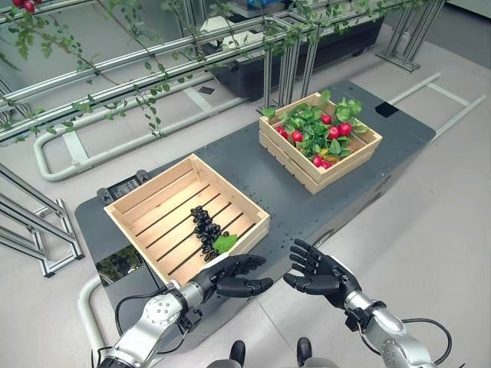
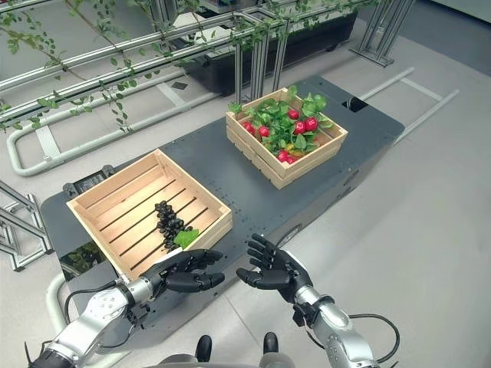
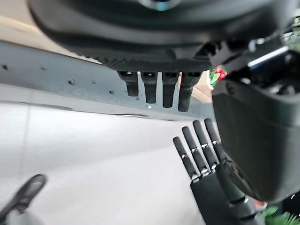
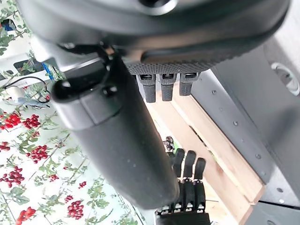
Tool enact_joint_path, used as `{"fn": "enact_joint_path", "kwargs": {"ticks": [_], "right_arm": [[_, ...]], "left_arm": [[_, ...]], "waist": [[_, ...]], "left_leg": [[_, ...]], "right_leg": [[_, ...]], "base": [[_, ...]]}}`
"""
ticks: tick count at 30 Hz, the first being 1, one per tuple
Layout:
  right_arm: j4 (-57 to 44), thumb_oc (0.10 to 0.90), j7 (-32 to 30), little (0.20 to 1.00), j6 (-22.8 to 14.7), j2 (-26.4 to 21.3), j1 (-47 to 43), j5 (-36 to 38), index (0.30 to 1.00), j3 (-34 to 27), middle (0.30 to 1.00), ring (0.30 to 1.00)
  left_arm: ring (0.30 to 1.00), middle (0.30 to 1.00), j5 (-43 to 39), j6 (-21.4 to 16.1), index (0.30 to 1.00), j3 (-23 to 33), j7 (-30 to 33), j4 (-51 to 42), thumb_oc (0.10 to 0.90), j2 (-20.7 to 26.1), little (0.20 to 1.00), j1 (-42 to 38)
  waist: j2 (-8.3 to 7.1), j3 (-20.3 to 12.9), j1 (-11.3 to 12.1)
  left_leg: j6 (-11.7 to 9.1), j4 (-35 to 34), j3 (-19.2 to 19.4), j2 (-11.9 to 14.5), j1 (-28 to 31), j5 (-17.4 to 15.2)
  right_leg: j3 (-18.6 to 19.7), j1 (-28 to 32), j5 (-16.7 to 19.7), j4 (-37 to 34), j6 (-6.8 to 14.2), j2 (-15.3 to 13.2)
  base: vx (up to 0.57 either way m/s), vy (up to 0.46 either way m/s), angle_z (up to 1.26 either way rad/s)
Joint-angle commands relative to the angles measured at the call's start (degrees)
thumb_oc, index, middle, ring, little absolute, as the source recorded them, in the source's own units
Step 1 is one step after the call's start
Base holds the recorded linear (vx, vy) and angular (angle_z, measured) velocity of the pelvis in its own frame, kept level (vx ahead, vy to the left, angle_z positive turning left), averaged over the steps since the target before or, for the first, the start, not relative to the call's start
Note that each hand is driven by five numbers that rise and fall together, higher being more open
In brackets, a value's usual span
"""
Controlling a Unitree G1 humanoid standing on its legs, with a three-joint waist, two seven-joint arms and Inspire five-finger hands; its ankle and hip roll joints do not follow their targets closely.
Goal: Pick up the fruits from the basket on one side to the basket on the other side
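Black grape bunch [image 1: 207, 228] in the near slatted wooden crate [image 1: 146, 201] looks soft and bruisable. Best lifted gently from underneath. Both dark hands, left hand [image 1: 230, 276] and right hand [image 1: 318, 273], hover at six o'clock, fingers relaxed, holding nothing.

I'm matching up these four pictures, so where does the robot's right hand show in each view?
Left eye view: right hand low, right of centre, fingers spread, off the platform's near edge.
Right eye view: low, near the middle.
Left wrist view: past the left hand, over pale floor.
Right wrist view: its own thumb, close up, before the wooden crate.
Shared landmark: the dark grey platform.
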Motion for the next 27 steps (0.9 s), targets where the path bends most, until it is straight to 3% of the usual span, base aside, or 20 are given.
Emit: {"fn": "enact_joint_path", "kwargs": {"ticks": [1, 2, 5, 8, 11, 14, 19, 27], "right_arm": [[-11.7, 0.800, 2.9, 0.900, -5.1, -1.1, -2.5, 3.8, 0.900, -1.3, 0.900, 0.900], [-12.3, 0.800, 2.2, 0.900, -4.3, -1.5, -2.3, 4.3, 0.900, -1.4, 0.900, 0.900], [-12.7, 0.800, 1.6, 0.900, -3.7, -2.0, -1.2, 4.6, 0.900, -1.8, 0.900, 0.900], [-12.7, 0.800, 1.3, 0.900, -4.2, -2.4, -0.4, 4.1, 0.900, -2.1, 0.900, 0.900], [-10.6, 0.800, -0.8, 0.900, -6.0, -2.1, -1.6, 3.6, 0.900, -1.5, 0.900, 0.900], [-10.2, 0.800, -1.7, 0.900, -6.1, -2.1, -1.8, 3.9, 0.900, -2.1, 0.900, 0.900], [-9.4, 0.800, -0.6, 0.900, -6.5, -1.0, 1.4, 4.0, 0.900, -4.0, 0.900, 0.900], [-10.2, 0.800, 0.5, 0.900, -3.9, 0.6, 4.8, 2.3, 0.900, -4.0, 0.900, 0.900]], "left_arm": [[0.900, 0.900, -5.3, -6.3, 0.900, 2.7, 1.8, -9.0, 0.800, 1.3, 0.900, -3.2], [0.900, 0.900, -4.6, -6.9, 0.900, 2.9, 2.2, -9.4, 0.800, 1.2, 0.900, -3.7], [0.900, 0.900, -4.1, -8.6, 0.900, 3.7, 3.0, -10.5, 0.800, 1.8, 0.900, -4.3], [0.900, 0.900, -4.0, -10.7, 0.900, 4.5, 2.4, -11.6, 0.800, 2.0, 0.900, -4.8], [0.900, 0.900, -2.4, -14.7, 0.900, 5.6, 2.8, -12.7, 0.800, 1.9, 0.900, -6.9], [0.900, 0.900, -0.8, -17.7, 0.900, 6.9, 5.4, -13.4, 0.800, 2.6, 0.900, -7.5], [0.900, 0.900, 6.1, -23.2, 0.900, 13.7, 14.9, -14.1, 0.800, 6.1, 0.900, -6.4], [0.900, 0.900, 21.8, -24.7, 0.900, 21.1, 29.6, -14.8, 0.800, 9.9, 0.900, -7.4]], "waist": [[-0.73, -3.0, 0.2], [-0.95, -3.3, 0.2], [-1.15, -3.4, -0.2], [-1.13, -3.3, -0.4], [0.30, -3.3, -0.5], [0.91, -3.2, -0.7], [1.80, -4.1, -0.2], [0.75, -4.5, -0.8]], "left_leg": [[2.4, 4.3, 4.0, -0.8, 1.9, -6.7], [1.6, 3.5, 5.3, 1.1, 2.3, -5.7], [0.1, 3.6, 7.9, 3.1, 1.5, -4.3], [-0.7, 4.3, 10.4, 3.5, -0.3, -3.3], [-2.9, -2.0, 12.1, 6.2, -0.9, 1.9], [-3.9, -2.1, 12.8, 7.6, -2.6, 3.2], [-3.4, -2.1, 12.0, 5.6, -2.0, 0.8], [-1.5, -2.1, 14.4, 3.5, 0.2, -2.0]], "right_leg": [[2.0, -8.2, 3.5, 6.0, 1.2, 0.4], [0.2, -6.8, 2.4, 5.5, 0.3, 1.0], [-2.2, -4.7, 1.1, 4.8, -0.9, 1.5], [-4.2, -3.6, 1.2, 3.4, -1.3, 1.3], [-6.6, -2.5, 1.8, 0.4, -1.8, 1.1], [-7.6, -2.2, 1.6, 0.0, -1.8, 0.4], [-9.1, -1.8, 1.5, 0.9, -0.3, -3.0], [-7.4, -3.2, 2.9, 1.8, 3.2, -6.5]], "base": [[0.23, -0.379, 0.44], [0.16, -0.248, 0.42], [0.12, -0.183, 0.56], [0.03, -0.034, 0.50], [0.00, 0.139, 0.92], [0.00, 0.190, 0.65], [0.06, 0.296, 0.15], [0.09, 0.131, -0.11]]}}
